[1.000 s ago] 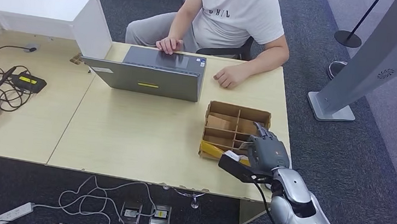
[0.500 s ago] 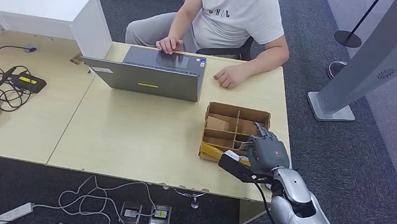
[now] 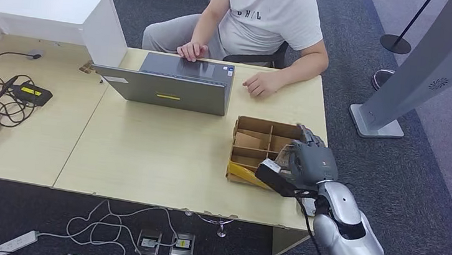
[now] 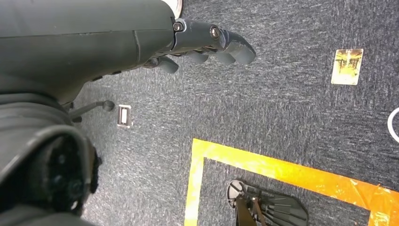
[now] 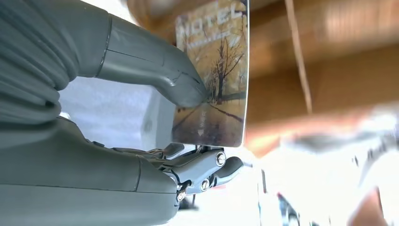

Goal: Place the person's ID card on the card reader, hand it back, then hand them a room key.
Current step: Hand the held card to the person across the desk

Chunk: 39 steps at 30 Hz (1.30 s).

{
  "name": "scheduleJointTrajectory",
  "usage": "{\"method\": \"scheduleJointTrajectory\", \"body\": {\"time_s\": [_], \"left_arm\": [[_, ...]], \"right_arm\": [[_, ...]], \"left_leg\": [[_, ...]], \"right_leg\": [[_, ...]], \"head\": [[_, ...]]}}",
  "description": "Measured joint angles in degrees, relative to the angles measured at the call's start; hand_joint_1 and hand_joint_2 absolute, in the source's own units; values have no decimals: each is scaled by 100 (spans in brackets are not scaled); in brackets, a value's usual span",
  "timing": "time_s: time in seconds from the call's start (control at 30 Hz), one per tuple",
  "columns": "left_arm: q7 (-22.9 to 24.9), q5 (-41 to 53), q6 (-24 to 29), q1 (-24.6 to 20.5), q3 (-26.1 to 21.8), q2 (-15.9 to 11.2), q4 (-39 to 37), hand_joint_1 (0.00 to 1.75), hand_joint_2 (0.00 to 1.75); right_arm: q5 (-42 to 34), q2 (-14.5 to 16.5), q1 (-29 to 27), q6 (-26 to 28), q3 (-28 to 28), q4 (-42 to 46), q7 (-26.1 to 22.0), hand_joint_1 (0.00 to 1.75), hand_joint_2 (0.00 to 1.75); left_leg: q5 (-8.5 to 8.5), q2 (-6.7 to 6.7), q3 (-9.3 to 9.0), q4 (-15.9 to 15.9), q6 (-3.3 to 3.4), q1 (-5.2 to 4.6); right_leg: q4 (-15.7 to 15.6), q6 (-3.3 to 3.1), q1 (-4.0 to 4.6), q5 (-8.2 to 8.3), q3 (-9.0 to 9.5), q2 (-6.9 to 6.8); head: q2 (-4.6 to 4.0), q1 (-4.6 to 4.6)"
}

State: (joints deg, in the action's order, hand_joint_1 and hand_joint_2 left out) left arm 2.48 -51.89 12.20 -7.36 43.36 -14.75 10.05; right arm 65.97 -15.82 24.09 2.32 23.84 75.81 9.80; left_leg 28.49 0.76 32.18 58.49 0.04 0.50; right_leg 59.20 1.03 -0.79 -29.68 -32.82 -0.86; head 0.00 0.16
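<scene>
One room key (image 5: 214,75), a card printed with a tree-lined road and the word HOTEL, is pinched between my right hand's (image 3: 310,164) thumb (image 5: 155,70) and the darker fingers (image 5: 207,170) behind it, over the near right corner of the brown divided box (image 3: 253,144) on the pale desk (image 3: 158,152). My left hand (image 4: 207,44) hangs over dark carpet with its fingers loosely curled and holding nothing. Beyond the box a person (image 3: 265,19) sits at a grey laptop (image 3: 174,85), one hand resting on the desk.
</scene>
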Motion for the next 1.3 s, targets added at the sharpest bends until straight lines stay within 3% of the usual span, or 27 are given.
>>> {"method": "scheduleJointTrajectory", "body": {"time_s": [0.47, 0.77, 0.97, 1.13, 1.3], "left_arm": [[-53, 4, 15, -8, 82, 0, 0, 0, 0], [-53, -22, 37, -9, 134, 0, 0, 0, 0], [-53, -11, 37, -25, 157, 0, 0, 0, 0], [-110, 21, 8, -45, 244, -2, 0, 0, 0], [-102, 72, -43, -46, 296, -23, 0, 0, 0]], "right_arm": [[-164, -101, 1960, 679, -313, -121, -578, 175, 175], [-198, -54, 2421, 905, -290, -450, -675, 175, 175], [-34, 207, 2711, 1307, -203, -1069, -824, 175, 175], [132, 566, 3131, 1751, -31, -2185, -949, 175, 175], [155, 790, 3366, 1821, 93, -3090, -932, 175, 175]], "left_leg": [[-3, -3, 1, 0, -1, 0], [-3, -1, 5, 0, -1, 0], [-3, -1, 6, 0, -2, 1], [-4, 1, 5, 0, -3, 6], [-5, 6, 6, 0, -3, 6]], "right_leg": [[3, 0, 1, 2, -3, 1], [2, 0, 0, 2, -2, 0], [4, 0, 1, 2, -2, -1], [5, 0, 6, 2, -2, -3], [4, -1, 6, 2, -1, -6]], "head": [[0, 0], [0, 0], [0, -1], [0, 1], [0, 0]]}}
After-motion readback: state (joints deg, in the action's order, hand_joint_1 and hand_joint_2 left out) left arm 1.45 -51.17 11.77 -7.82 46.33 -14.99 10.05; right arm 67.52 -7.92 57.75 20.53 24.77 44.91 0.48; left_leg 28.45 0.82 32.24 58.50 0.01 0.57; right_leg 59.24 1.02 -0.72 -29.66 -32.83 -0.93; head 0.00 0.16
